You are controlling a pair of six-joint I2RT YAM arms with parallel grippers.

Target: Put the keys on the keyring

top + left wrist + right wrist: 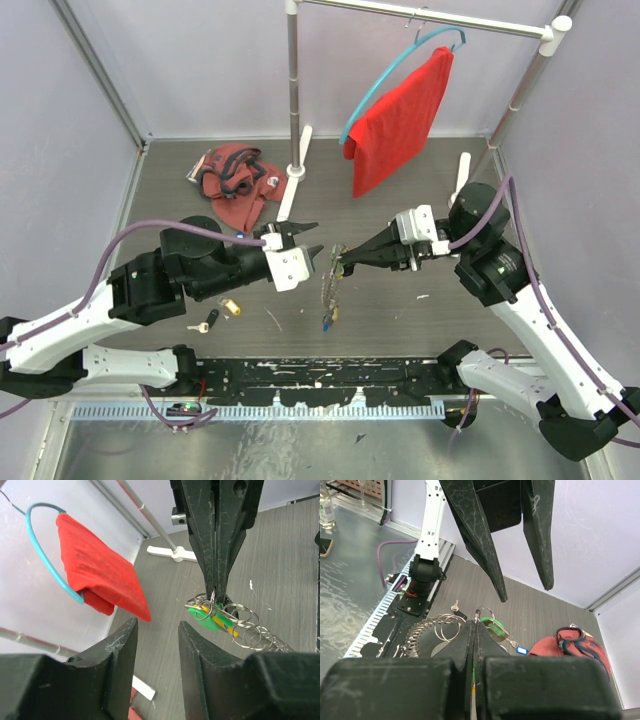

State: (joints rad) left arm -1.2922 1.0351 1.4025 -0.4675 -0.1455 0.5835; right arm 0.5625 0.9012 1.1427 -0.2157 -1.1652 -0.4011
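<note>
Left gripper on my end is hanging with jaws apart and nothing between them, just short of the keyring bunch carrying the green and yellow keys, which I've got the right gripper pinched tight on beyond it.

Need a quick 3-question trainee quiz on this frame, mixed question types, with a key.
1. True or false: the right gripper is shut on the keyring chain, holding it above the table.
2. What hangs on the blue hanger? A) a red cloth B) a green towel C) a black bag
3. Fill in the blank: the left gripper is ____, with nothing between its fingers.

Key: 1 true; 2 A; 3 open
</note>
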